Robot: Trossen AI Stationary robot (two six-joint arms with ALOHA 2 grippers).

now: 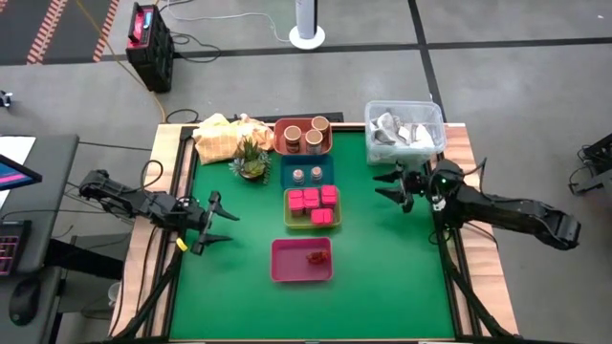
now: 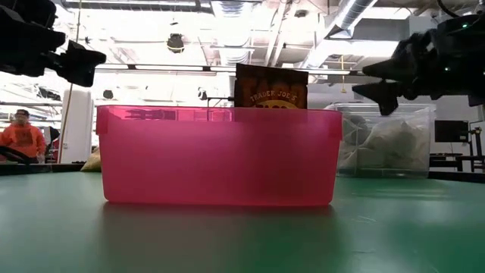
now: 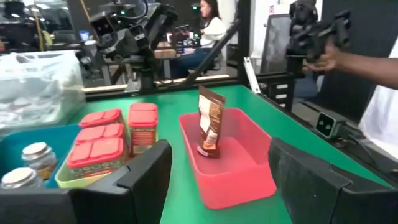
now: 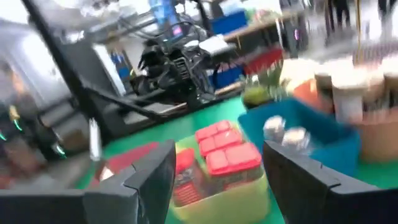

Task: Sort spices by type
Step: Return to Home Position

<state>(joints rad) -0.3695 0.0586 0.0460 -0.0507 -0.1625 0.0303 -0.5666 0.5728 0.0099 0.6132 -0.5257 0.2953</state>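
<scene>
1. High view, four trays in a column mid-table:
   - orange tray [image 1: 277, 143] holds three tan-lidded jars [image 1: 314, 141]
   - blue tray [image 1: 327, 164] holds two tiny pale-topped jars [image 1: 298, 175]
   - yellow-green tray [image 1: 295, 221] holds the pink-red cube packets [image 1: 314, 203]
   - pink tray [image 1: 287, 263], closest to the front edge, holds one small red piece [image 1: 314, 256]
2. The left wrist view shows that piece as a brown pouch [image 3: 210, 124] standing upright in the pink tray. The red speck seen from above is probably its top.
3. The low view adds "Trader Joe's" print above the tray wall.
4. Left gripper [image 1: 222, 220]: over bare green mat [image 1: 239, 287], left of the trays, fingers spread, empty.
5. Right gripper [image 1: 381, 185]: right of the trays, just in front of the clear tub [image 1: 435, 119], fingers spread, empty.
</scene>
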